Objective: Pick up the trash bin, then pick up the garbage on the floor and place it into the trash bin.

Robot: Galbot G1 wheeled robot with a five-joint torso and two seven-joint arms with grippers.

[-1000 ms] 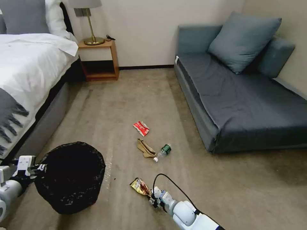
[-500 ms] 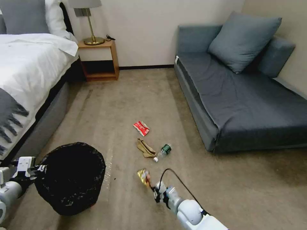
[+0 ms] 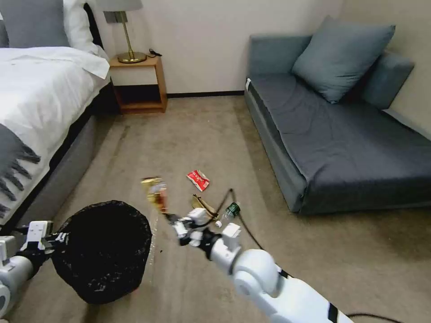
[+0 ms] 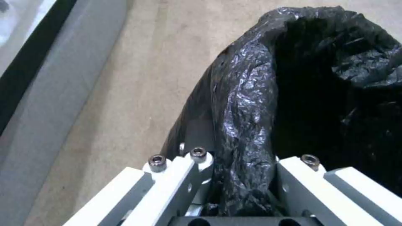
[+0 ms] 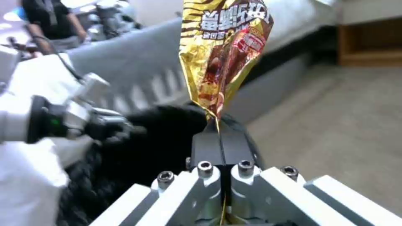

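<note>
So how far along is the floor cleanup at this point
Done: the left hand grips the rim of the black-bagged round trash bin. In hand: the right hand pinches the shiny gold snack wrapper in the air, not yet in the bin. Left on the carpet: red-and-white packet, tan rag, green-labelled clear bottle.

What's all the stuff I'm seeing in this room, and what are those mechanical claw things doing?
Round trash bin with wrinkly black plastic liner: one, lower left, rim clamped.
Shiny gold snack wrapper: one, held in the air beside the bin.
Red-and-white packet: one, on the carpet, mid-floor.
Tan rag: one, on the carpet behind the right arm.
Small green-labelled clear bottle: one, lying beside the rag.
Blue-grey sofa with cushion: one, right.
White-sheeted bed: one, left.
Wooden nightstand with brass lamp: one, far wall.
Left gripper: white, shut on the bin's rim.
Right gripper: white, pinching the wrapper's corner.
</note>
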